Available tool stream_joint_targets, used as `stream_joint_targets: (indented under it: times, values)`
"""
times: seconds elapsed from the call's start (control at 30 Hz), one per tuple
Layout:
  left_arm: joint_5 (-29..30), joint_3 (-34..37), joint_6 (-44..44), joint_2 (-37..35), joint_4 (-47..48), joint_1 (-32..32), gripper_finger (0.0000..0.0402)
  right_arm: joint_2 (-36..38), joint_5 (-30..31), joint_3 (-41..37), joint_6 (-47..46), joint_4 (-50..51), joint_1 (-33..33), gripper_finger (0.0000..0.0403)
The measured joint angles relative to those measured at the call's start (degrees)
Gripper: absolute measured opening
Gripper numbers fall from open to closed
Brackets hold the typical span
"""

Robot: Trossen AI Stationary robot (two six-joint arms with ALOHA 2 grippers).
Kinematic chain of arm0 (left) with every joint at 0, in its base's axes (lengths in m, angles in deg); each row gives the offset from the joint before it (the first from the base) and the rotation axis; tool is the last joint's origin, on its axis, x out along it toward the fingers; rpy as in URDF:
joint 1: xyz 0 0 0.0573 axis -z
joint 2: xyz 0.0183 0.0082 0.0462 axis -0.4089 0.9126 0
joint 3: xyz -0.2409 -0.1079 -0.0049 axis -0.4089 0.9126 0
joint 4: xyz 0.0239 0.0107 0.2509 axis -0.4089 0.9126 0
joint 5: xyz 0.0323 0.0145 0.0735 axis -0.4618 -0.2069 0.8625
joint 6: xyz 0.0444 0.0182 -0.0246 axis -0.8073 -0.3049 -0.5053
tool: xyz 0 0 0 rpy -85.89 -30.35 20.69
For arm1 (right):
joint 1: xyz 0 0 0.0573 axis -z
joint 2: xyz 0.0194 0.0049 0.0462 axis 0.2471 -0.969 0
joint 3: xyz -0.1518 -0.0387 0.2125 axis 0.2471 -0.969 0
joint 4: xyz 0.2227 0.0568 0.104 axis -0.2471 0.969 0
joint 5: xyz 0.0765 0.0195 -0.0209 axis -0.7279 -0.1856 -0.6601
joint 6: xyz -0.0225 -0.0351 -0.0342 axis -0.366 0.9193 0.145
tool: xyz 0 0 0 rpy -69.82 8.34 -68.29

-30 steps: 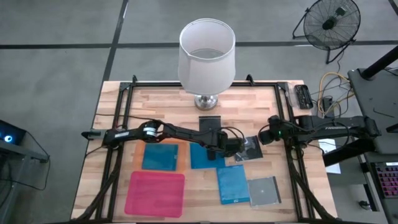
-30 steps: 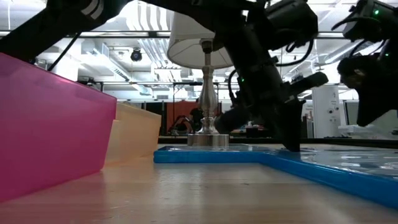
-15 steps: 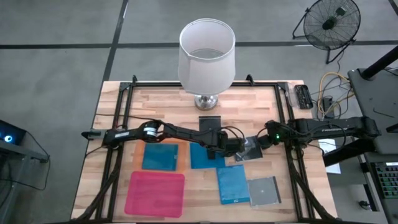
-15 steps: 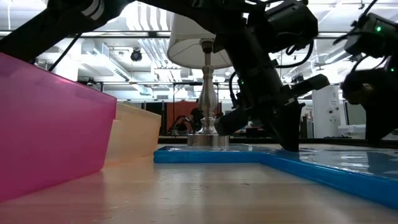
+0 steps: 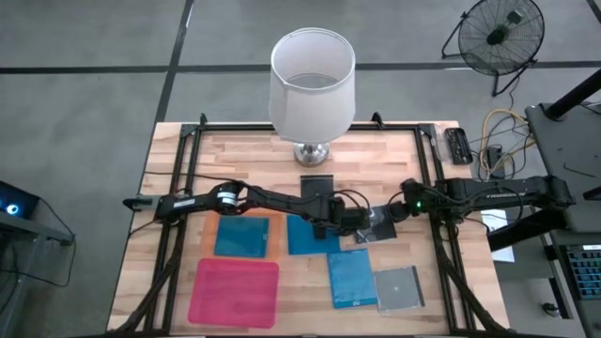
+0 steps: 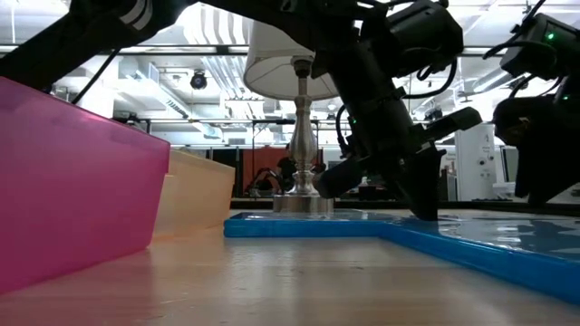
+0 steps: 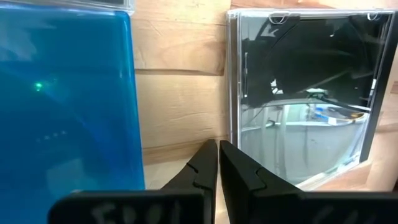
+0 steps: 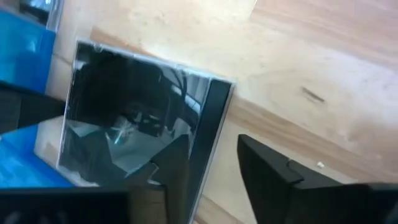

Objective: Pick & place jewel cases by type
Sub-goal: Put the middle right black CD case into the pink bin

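Right hand (image 8: 214, 165), fingers apart, straddles the dark edge of the clear silvery square jewel case (image 8: 134, 121) on the wooden table (image 5: 394, 160); left hand (image 7: 217, 163), fingers together, touches the case's opposite edge.

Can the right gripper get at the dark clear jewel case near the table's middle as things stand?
Probably yes. The right gripper is open, straddling the edge of the dark clear jewel case. The shut left gripper sits at the case's opposite edge, apparently bracing rather than blocking.
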Motion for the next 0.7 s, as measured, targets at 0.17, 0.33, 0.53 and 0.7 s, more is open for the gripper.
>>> stream_joint_targets:
  times: [0.17,0.33,0.53,0.7]
  values:
    - [0.0,0.0,0.02,0.0,-0.42,-0.04,0.0,-1.26,0.46,-0.68,-4.29,-0.7,0.02,0.0189]
    - [0.0,0.0,0.33,0.02,-0.44,-0.04,0.0,-2.28,-0.15,-0.68,-6.52,-2.95,0.0,0.0216]
    - [-0.2,0.0,0.42,0.02,-0.38,-0.04,0.0,-2.88,-0.6,-0.68,-9.72,-3.6,0.0,0.0219]
    - [-0.95,0.0,0.64,0.38,-0.88,-0.04,0.0,-2.88,-1.56,-0.68,-10.98,-3.6,-0.02,0.0219]
